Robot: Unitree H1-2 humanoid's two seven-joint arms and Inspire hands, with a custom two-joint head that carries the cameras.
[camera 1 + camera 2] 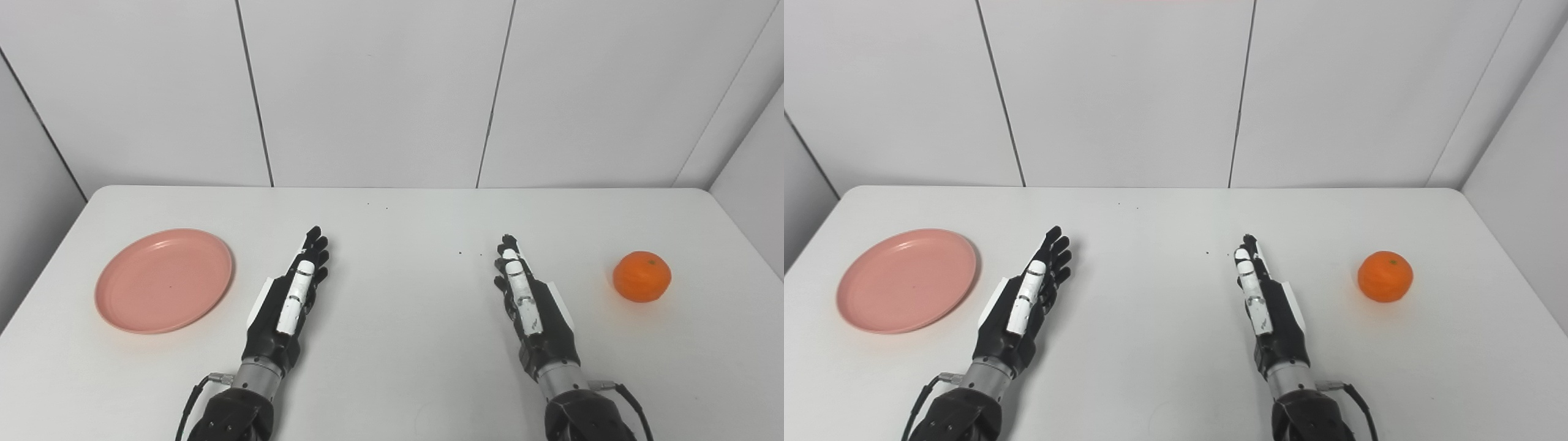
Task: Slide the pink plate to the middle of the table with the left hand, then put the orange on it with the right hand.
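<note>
A pink plate point(164, 280) lies flat on the left side of the white table. An orange point(642, 276) sits on the right side of the table. My left hand point(293, 296) rests open and empty on the table, fingers stretched forward, a short way right of the plate and apart from it. My right hand point(525, 294) rests open and empty, fingers stretched forward, left of the orange and apart from it. The plate point(906, 280) and the orange point(1385, 276) also show in the right eye view.
The white table point(404, 220) runs to a white panelled wall at the back. A few small dark specks point(459, 252) lie on the table between the hands. Side walls close in at left and right.
</note>
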